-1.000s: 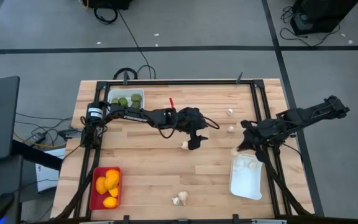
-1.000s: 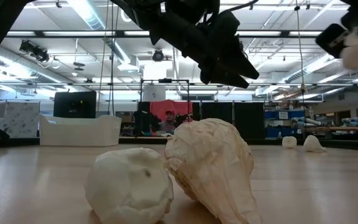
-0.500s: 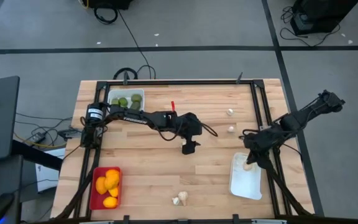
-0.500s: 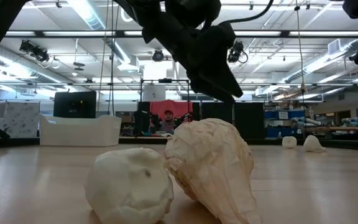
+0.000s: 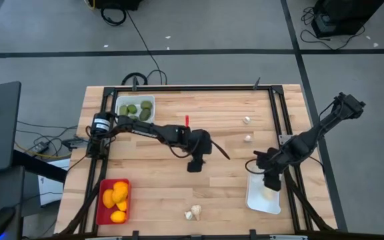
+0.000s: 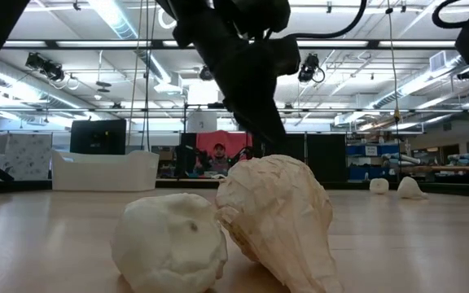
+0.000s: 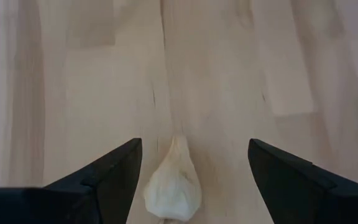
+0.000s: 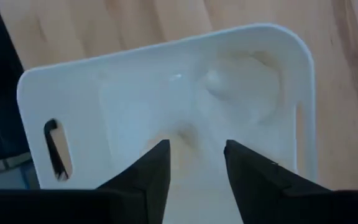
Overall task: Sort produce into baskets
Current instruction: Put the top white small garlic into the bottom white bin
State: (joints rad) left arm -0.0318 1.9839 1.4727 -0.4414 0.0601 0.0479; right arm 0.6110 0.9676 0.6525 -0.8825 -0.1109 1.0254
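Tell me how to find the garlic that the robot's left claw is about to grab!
Look at the middle of the wooden table, where the left gripper hangs low with its fingers open. The garlic piece lies on the bare wood right between those fingers, pointed tip facing away from the wrist. It lies alone there, unlike the garlic pair at the table's near edge or the pieces in the white tray.

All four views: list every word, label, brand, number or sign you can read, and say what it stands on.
None can be read.
Left arm: a pale strip of lettering along its link, too small to read.
Room beyond the table in the low view: screens and boxes, with nothing on them that can be read.
Garlic piece, white tray, red tray: no markings show.
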